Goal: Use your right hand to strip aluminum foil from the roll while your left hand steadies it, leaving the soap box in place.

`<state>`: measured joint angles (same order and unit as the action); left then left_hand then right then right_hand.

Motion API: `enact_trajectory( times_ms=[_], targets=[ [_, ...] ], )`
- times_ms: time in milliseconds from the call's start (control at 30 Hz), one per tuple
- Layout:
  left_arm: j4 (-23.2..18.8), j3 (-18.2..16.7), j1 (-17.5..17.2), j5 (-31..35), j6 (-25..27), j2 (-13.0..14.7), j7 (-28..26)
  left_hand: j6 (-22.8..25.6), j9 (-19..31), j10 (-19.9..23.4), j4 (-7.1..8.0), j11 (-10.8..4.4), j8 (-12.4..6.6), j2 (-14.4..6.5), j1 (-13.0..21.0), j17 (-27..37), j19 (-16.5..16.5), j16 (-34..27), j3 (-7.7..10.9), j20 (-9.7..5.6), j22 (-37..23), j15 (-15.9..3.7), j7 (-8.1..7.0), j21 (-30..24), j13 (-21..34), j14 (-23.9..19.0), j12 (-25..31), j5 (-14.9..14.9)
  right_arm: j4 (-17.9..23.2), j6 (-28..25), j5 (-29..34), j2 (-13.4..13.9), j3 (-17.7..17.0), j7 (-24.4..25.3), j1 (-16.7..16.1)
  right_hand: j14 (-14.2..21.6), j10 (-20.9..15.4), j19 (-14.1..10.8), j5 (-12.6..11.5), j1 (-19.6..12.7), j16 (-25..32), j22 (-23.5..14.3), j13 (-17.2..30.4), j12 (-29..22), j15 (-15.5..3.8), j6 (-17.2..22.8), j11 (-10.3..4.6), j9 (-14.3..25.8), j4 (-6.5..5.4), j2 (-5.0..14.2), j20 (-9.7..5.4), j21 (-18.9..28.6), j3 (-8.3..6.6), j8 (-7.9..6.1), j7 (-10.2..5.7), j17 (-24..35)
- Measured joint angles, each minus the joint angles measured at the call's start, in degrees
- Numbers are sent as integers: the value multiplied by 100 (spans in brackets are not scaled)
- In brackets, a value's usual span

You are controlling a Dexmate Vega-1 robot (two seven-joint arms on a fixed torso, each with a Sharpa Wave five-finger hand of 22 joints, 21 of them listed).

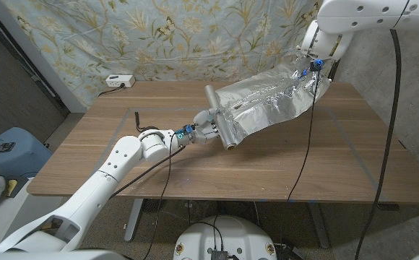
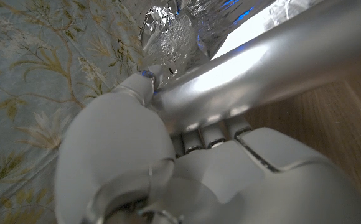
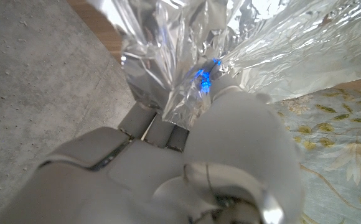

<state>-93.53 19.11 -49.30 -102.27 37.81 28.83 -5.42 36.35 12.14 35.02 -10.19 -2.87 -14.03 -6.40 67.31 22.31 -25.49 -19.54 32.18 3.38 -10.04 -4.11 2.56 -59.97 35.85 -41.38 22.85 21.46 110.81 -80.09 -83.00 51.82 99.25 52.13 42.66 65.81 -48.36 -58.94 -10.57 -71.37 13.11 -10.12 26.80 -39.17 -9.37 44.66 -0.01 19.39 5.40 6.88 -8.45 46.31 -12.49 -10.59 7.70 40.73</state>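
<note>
Left hand [image 1: 204, 130] grips the foil roll [image 1: 219, 119] held above mid-surface [image 1: 123, 155] | Right hand [image 1: 312, 66] raised near the far right edge, fingers pinching the crumpled end of the foil sheet [image 1: 267, 105] | Sheet stretches from roll up to that hand

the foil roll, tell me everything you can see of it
The foil roll is a slim, shiny silver cylinder held above the wooden table near its middle, angled from back to front. The left hand grips it around its middle. A wide, crinkled sheet of foil is unrolled from it, stretching up and back to the right hand, which holds the bunched far edge raised above the table.
</note>
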Motion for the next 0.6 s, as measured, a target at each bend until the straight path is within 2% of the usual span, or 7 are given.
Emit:
enact_trajectory(
  times_ms=[167, 333, 467, 600],
  targets=[
    [0, 18, 0, -1, -1, 6, 0, 0, 0, 0, 0, 0, 0, -3, -3, 0, 0, 0, 0, 0, 0, 1, 0, 0, 16, 1, 0, 0, 39, -3, -29, 37, -45, -22, -15, -103, 116, 79, 22, 292, -126, 26, -133, 142, 102, -311, 156, -63, -102, -92, 79, 0, 73, 27, 84, -164],
    [0, 33, 8, -1, -1, 16, 33, 0, 0, -1, 0, 0, 1, -16, -16, 0, 0, 0, 0, 0, 0, 1, 0, 0, 15, 2, 0, 0, 78, -3, -35, 78, -107, -95, -44, -310, 307, 204, 22, 784, -230, 35, -298, 378, 310, -679, 344, -158, -279, -249, 203, -90, 250, 27, 197, -439],
    [1, 41, 15, -1, -1, 21, 52, 0, 0, -1, 0, 1, 3, -21, -21, 0, 0, 0, 0, 0, 0, 1, 0, 0, 16, 2, 0, 0, 104, -4, 8, 118, -180, -193, -83, -614, 568, 332, 20, 1493, -274, 53, -488, 693, 558, -1019, 566, -276, -565, -417, 381, -261, 536, 27, 248, -753],
    [27, 47, 34, 4, -1, 26, 69, 0, 27, -1, 0, 1, 9, -21, -22, 0, 1, 0, 0, 0, 0, 2, 0, 0, 15, 2, 33, 0, 136, -1, 115, 171, -285, -341, -150, -944, 795, 453, -203, 2483, -243, 53, -630, 1021, 799, -1295, 733, -422, -1034, -685, 504, -524, 1009, -9, 188, -1067]
  ],
)
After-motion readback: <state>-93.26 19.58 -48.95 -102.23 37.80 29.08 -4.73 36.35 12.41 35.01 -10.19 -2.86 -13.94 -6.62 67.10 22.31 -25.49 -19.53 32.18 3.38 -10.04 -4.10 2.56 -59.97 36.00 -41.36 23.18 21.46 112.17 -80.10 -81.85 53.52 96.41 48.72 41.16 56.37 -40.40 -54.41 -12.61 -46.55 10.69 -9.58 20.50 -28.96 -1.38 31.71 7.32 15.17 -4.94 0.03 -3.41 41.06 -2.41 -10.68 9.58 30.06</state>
